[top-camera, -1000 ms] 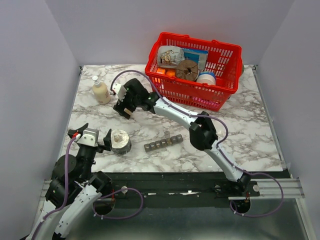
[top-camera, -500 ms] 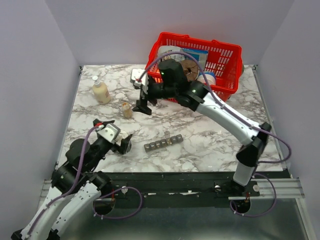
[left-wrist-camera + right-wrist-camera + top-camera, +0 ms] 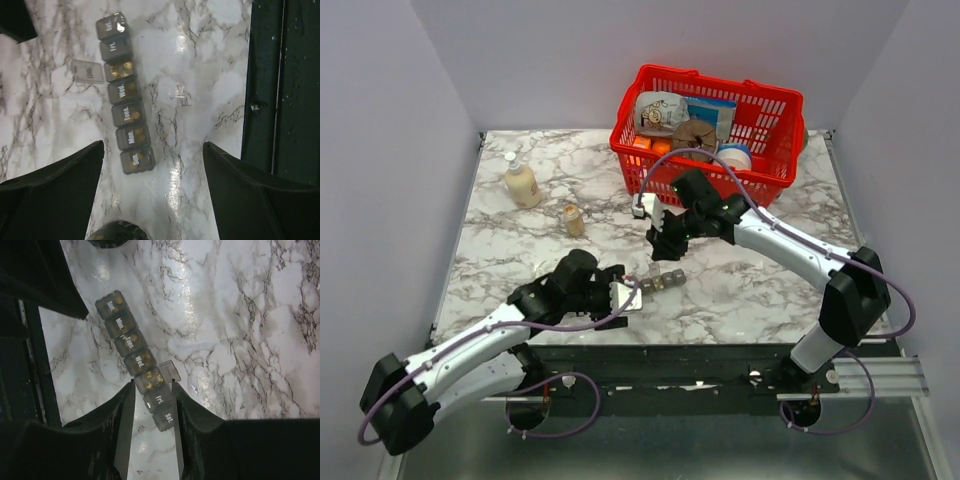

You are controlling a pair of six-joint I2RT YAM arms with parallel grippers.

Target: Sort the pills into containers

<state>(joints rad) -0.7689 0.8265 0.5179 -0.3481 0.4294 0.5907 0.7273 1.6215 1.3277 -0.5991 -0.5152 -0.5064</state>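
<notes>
The containers (image 3: 123,92) (image 3: 137,360) (image 3: 666,279), a narrow dark grey strip of seven square compartments in one row, are lying flat on the marble bench (image 3: 770,290) near its front edge. The lids are reading Sun., Mon., Tues., Wed., Fri. and Sat. The compartment between Wed. and Fri. is standing open, its lid flipped out sideways. Tan-brown pills (image 3: 120,70) (image 3: 150,376) are sitting inside it. A small clear bottle (image 3: 573,218) is standing upright, well apart toward the rear left.

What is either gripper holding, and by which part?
Left gripper holds nothing. Right gripper is above the pill organiser at its Fri end; it holds nothing.
</notes>
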